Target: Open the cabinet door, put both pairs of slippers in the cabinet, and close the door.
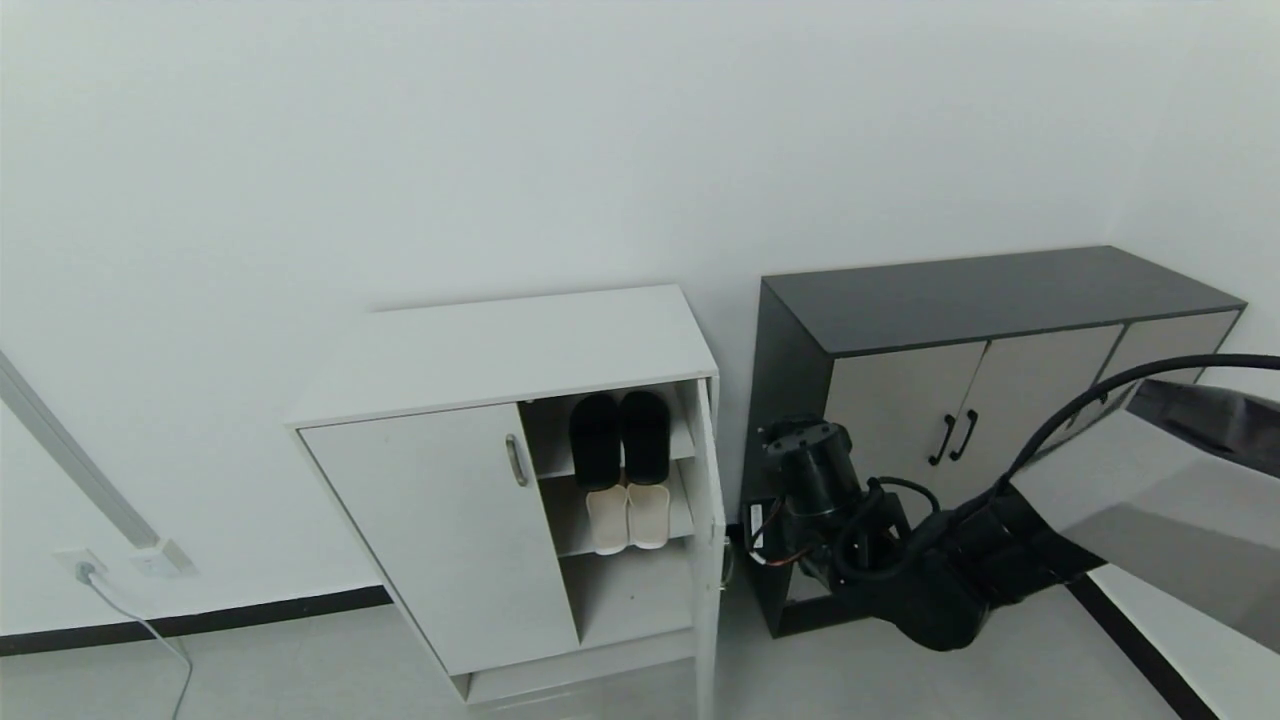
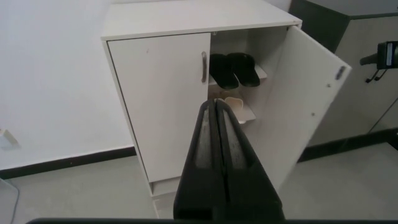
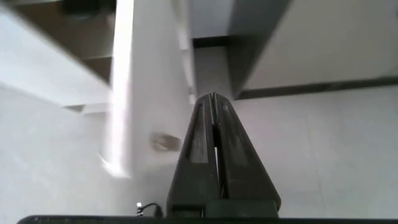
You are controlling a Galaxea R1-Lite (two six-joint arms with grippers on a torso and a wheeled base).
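Already black slippers (image 1: 620, 438) and white slippers (image 1: 628, 516) sit shelved in the cabinet (image 1: 500, 350); only its open door (image 1: 708, 500) needs closing. Both left claw (image 2: 216, 104) and right claw (image 3: 214, 99) are together, empty.

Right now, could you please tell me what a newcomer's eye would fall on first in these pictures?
The white cabinet stands with its right door open, black slippers on the upper shelf and cream slippers on the shelf below. The right gripper, shut, hangs close to that door's outer face, beside a dark cabinet.
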